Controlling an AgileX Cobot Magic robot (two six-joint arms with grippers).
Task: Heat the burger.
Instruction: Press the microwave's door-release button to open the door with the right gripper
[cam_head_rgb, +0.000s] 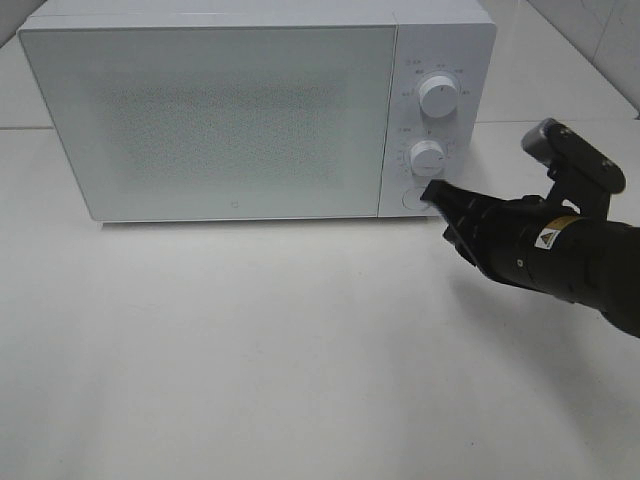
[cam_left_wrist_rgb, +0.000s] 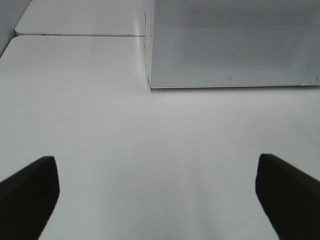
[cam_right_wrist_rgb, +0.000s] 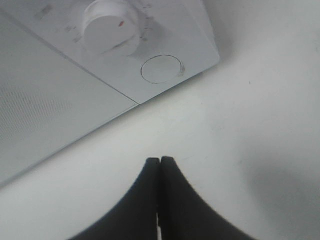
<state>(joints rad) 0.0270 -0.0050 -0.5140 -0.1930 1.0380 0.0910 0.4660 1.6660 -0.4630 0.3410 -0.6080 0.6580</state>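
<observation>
Left gripper (cam_left_wrist_rgb: 156, 175): jaws wide, empty, above table (cam_left_wrist_rgb: 100, 125), microwave (cam_left_wrist_rgb: 230, 40) well ahead. Door (cam_head_rgb: 210, 120) shut; burger unseen, possibly inside. Round button (cam_right_wrist_rgb: 161, 69) just ahead of right gripper (cam_right_wrist_rgb: 160, 162), pinched shut, empty; right arm nearer.

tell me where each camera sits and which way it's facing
exterior high: up high out front, looking down on the closed microwave and table; right gripper and arm show.
left wrist: low over the table, facing the microwave; open left gripper shows.
right wrist: close to the control panel, facing the round button and lower knob; shut right gripper shows.
shared: exterior high and right wrist both show that button.
</observation>
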